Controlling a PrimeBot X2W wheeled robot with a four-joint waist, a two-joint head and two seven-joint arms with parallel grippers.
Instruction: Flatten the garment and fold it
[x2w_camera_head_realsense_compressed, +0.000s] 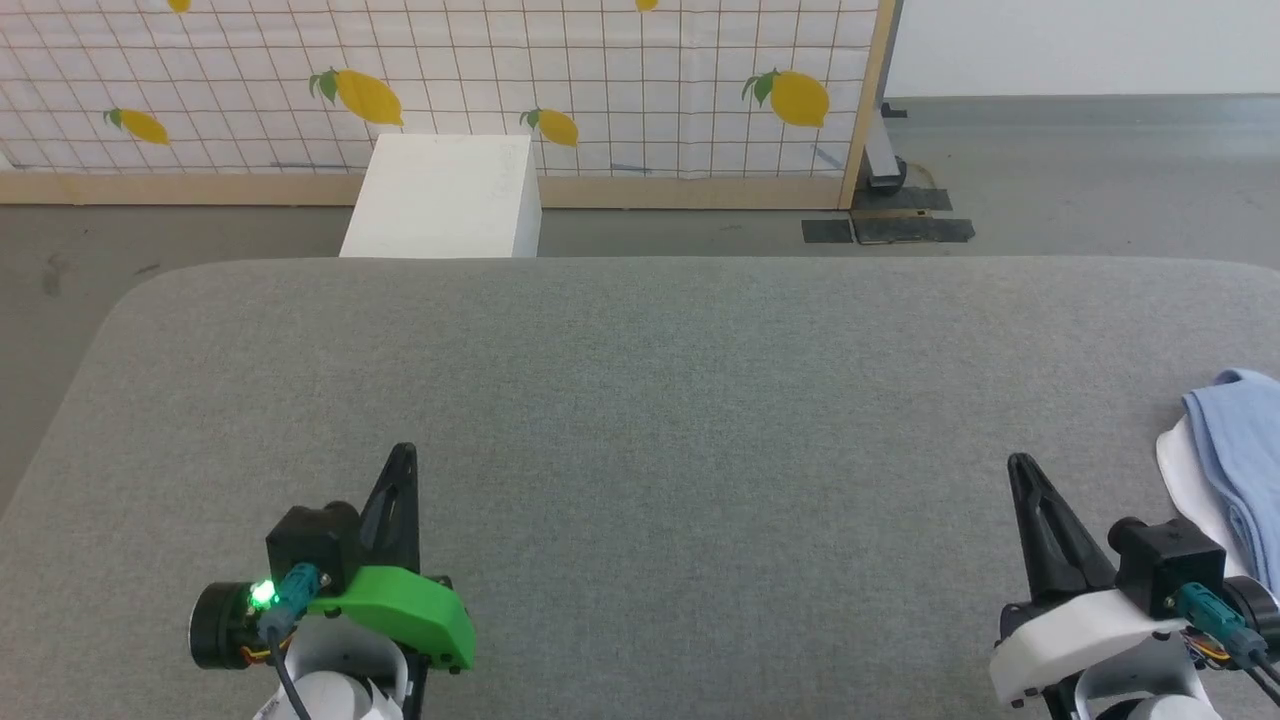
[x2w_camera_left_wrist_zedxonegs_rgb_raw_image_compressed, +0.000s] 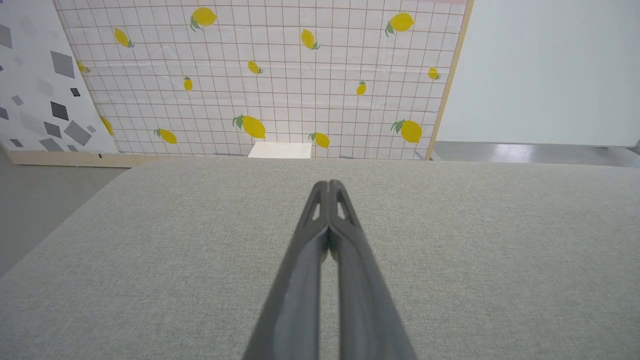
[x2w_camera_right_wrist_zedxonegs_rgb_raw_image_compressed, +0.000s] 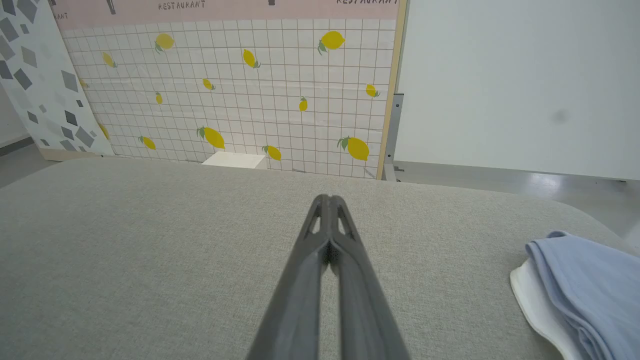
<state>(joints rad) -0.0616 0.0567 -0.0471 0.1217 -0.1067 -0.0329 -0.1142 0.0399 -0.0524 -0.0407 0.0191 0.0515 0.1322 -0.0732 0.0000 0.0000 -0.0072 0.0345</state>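
1. The right gripper (x2w_camera_right_wrist_zedxonegs_rgb_raw_image_compressed: 328, 200) rises from 6 o'clock, its two dark fingers pressed together at the tips.
2. The garment (x2w_camera_right_wrist_zedxonegs_rgb_raw_image_compressed: 582, 280) lies bunched at 4 o'clock on the grey cushioned surface (x2w_camera_right_wrist_zedxonegs_rgb_raw_image_compressed: 150, 250) (light blue folds over a white layer), well apart from the gripper.
3. A lemon-print panel (x2w_camera_right_wrist_zedxonegs_rgb_raw_image_compressed: 240, 95) stands at 11 o'clock, a white box (x2w_camera_right_wrist_zedxonegs_rgb_raw_image_compressed: 234, 160) at its foot.

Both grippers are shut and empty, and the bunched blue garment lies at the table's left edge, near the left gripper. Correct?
No. The head view shows the garment at the right edge of the table, near the right gripper. The rest holds.
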